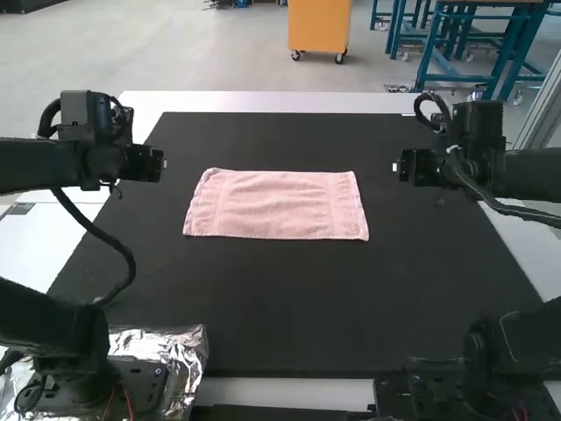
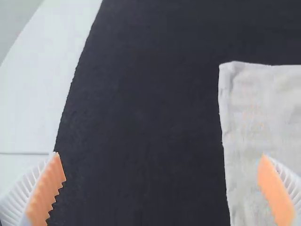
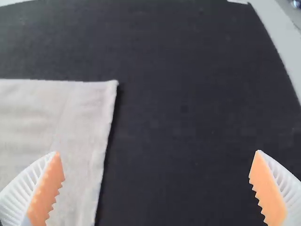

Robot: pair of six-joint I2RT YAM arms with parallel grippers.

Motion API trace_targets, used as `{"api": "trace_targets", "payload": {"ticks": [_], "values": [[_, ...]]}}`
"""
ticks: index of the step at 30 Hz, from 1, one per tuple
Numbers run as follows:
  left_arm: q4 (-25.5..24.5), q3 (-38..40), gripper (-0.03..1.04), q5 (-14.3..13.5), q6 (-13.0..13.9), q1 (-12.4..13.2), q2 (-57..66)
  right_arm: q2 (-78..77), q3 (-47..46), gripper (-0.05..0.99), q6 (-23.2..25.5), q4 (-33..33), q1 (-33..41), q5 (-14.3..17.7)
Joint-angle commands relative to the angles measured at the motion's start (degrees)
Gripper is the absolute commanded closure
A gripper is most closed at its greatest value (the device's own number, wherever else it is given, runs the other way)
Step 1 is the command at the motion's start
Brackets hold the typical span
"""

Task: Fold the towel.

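1. Towel (image 1: pixel 276 204): pink cloth, spread flat on the black mat (image 1: pixel 289 307), between the mat's left and right edges and nearer its far edge; its long sides run left to right, with faint bands near both short ends. Number of layers: cannot be told.
2. Left gripper (image 1: pixel 151 164): above the left border of the mat, beyond the towel's left end; ribbed white fingers with orange pads (image 2: pixel 47 188) stand wide apart, nothing between them.
3. Right gripper (image 1: pixel 414 167): above the mat near its right border; fingers likewise spread wide and empty.
4. Table (image 1: pixel 272 102): white surface, bordering the mat.
5. Foil (image 1: pixel 186 351): silvery, crumpled, beside the mat's near left corner.
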Motion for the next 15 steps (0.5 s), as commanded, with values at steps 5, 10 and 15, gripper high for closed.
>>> {"api": "trace_targets", "payload": {"ticks": [5, 10, 15], "values": [[-2.57, 10.45, 0.05, 9.27, -5.91, -0.3, 17.16, 10.7, 5.62, 0.03, 2.4, 0.75, 2.48, -4.62], [-1.07, 15.9, 0.05, 9.54, -5.91, -0.56, 25.16, 18.26, 9.4, 0.03, 2.31, 1.63, 5.64, -2.6], [0.16, 20.39, 0.05, 9.36, -5.65, -0.56, 32.19, 25.82, 14.49, 0.03, 2.13, 1.9, 7.23, -2.33]]}}
